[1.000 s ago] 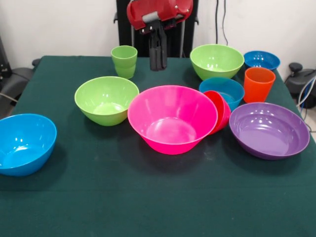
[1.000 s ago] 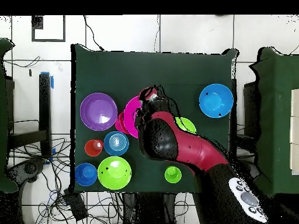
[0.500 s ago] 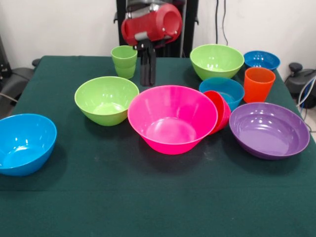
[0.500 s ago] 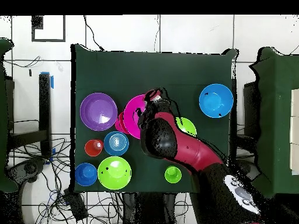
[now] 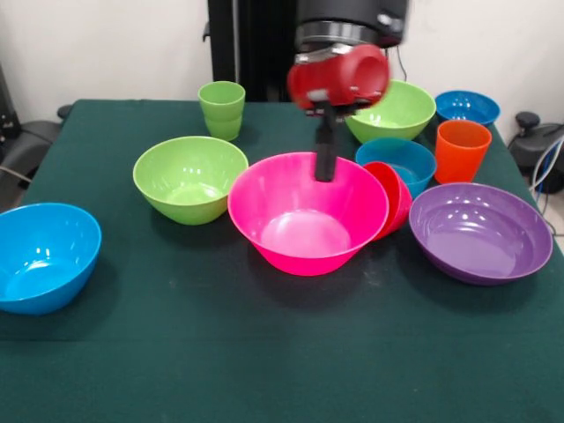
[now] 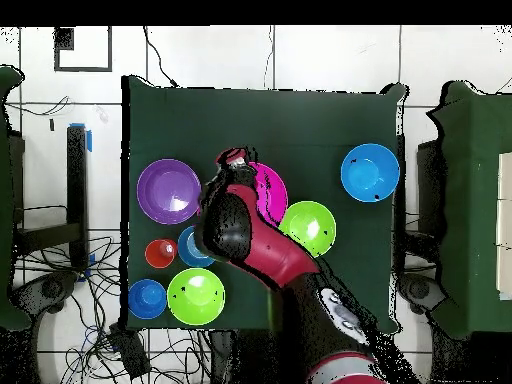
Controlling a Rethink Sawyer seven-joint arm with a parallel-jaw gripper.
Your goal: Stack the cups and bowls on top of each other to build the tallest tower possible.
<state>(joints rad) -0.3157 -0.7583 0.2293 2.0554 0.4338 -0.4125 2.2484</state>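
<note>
My gripper (image 5: 325, 169) hangs with its fingers close together and empty, over the far rim of the big pink bowl (image 5: 307, 211). The small red-pink bowl (image 5: 393, 197) leans tilted against the pink bowl's right side. A blue bowl (image 5: 398, 160) and the orange cup (image 5: 461, 150) stand behind it. The purple bowl (image 5: 480, 231) is at the right. A lime bowl (image 5: 189, 178) sits left of the pink one. The light green cup (image 5: 222, 109) stands at the back. A second lime bowl (image 5: 395, 111) is partly hidden by the arm. In the overhead view the gripper (image 6: 232, 160) is at the pink bowl's (image 6: 268, 188) edge.
A blue bowl (image 5: 44, 256) sits at the near left and another blue bowl (image 5: 466, 107) at the far right corner. The dark green table (image 5: 282, 352) has open cloth along its near side. The arm (image 6: 250, 240) covers the light green cup in the overhead view.
The arm has swung to the right in the front view and come lower. The gripper went from behind the pink bowl, near the green cup, to over the bowl's far rim.
</note>
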